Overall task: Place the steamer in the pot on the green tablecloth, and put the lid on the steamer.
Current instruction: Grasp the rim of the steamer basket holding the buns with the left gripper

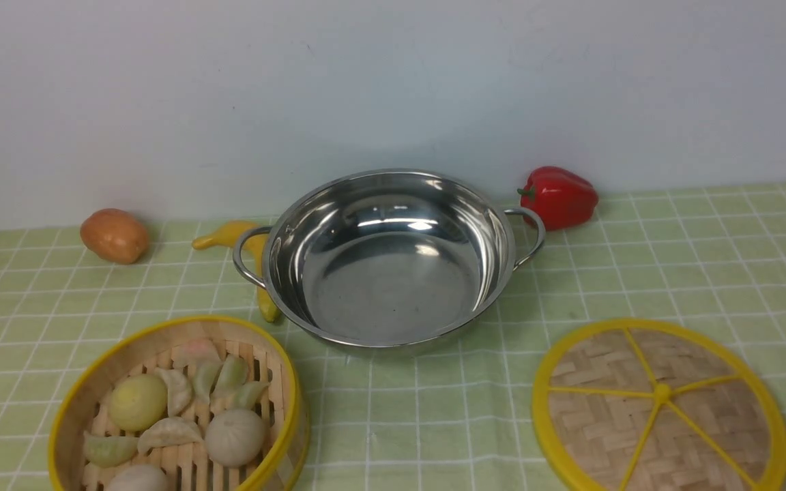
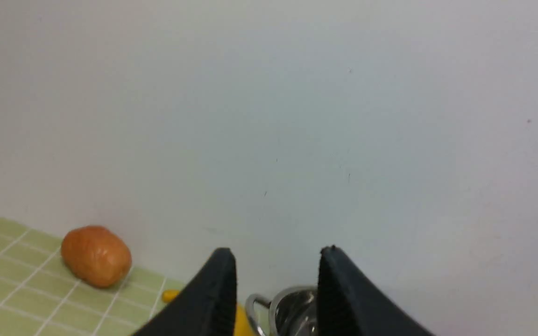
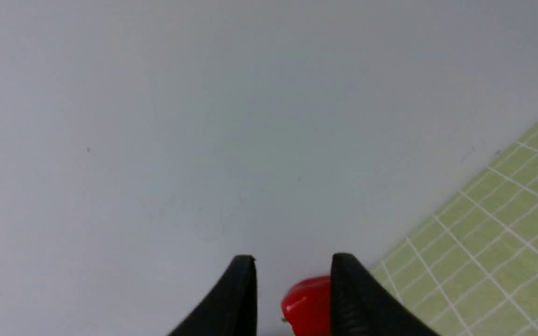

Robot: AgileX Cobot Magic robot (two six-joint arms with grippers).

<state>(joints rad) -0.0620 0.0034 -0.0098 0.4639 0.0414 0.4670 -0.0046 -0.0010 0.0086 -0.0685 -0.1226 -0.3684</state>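
Resting on green tablecloth (image 1: pixel 673 273), empty pot (image 1: pixel 386 273), steamer (image 1: pixel 195 318) front-left, lid (image 1: pixel 659 402) front-right

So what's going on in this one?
Nothing is held yet. The steamer, with dumplings inside, sits on the tablecloth at front left, the lid lies flat at front right, and the empty pot stands behind, between them. The left gripper and right gripper are both open and empty.
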